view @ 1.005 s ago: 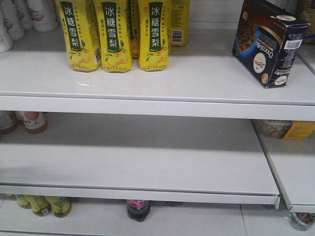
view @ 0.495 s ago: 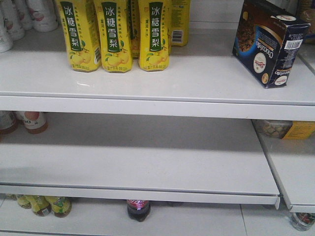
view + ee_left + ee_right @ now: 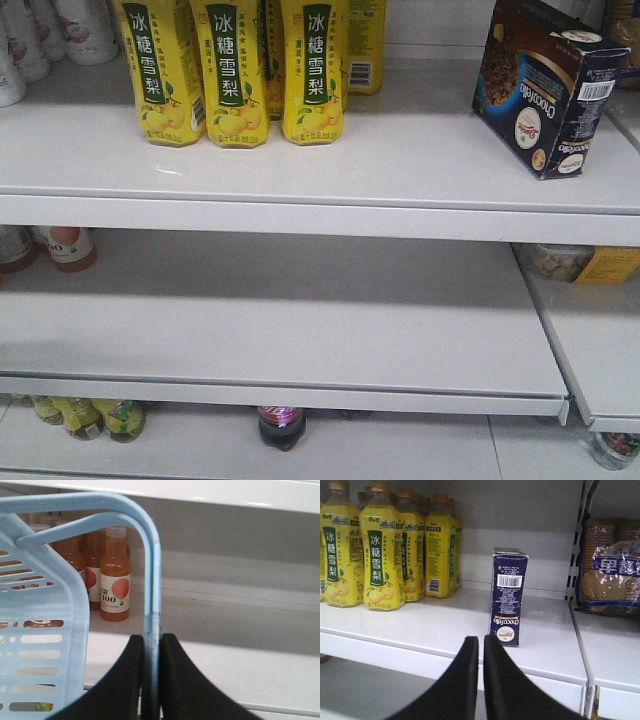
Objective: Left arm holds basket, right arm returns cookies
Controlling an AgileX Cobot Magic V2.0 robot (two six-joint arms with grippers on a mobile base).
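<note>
On my left wrist view the left gripper is clamped on one hoop handle of the light blue basket, black fingers pinching the handle from both sides. Through the basket's slots I get red and yellow-green bits, can't tell what they are. Behind the basket, orange juice bottles stand on a lower shelf, white labels with an orange circle. On my right wrist view the right gripper is closed with nothing in it, fingers nearly touching, sitting in front of and apart from the cookies. The cookies box stands upright on the top shelf, barcode end up, free of any gripper, right of the yellow drink bottles with a gap between them, near the shelf divider. Past the divider a clear bag of round biscuits sits on the next shelf section. Front view: cookies at the right end of the top shelf, yellow drink bottles rowed at left-centre, white bottles at far left. Middle shelf has two small bottles tucked at its left. Below it, a dark bottle and some green-yellow bottles. No arms in the front view.
</note>
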